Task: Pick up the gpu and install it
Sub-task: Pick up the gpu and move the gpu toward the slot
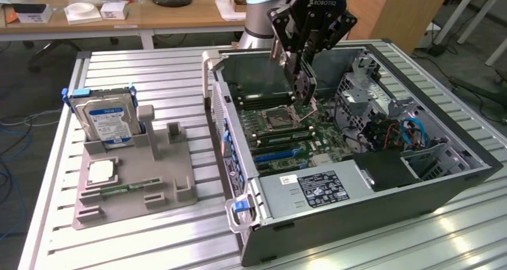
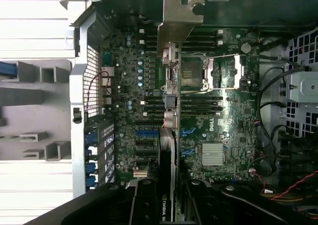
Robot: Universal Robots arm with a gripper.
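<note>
Gripping the gpu (image 1: 307, 89), the gripper (image 1: 304, 65) hung over the open computer case (image 1: 380, 216), its jaws drawn narrow onto the card's two flat faces. The card hung straight down from the fingertips towards the motherboard (image 1: 293, 139); whether its lower end touched the board could not be told. From the wrist view the gpu (image 2: 169, 111) read as a slim edge-on strip running away from the gripper (image 2: 171, 205), pinched between the dark fingers (image 2: 149, 205), with its pale bracket (image 2: 181, 16) at the end farthest from them; the CPU socket (image 2: 194, 76) lay just beside the strip and blue slots (image 2: 146, 133) near the fingers. The exterior view added a hard drive (image 1: 107, 118) standing in a grey holder (image 1: 158, 181), well apart from the gripper, outside the case
</note>
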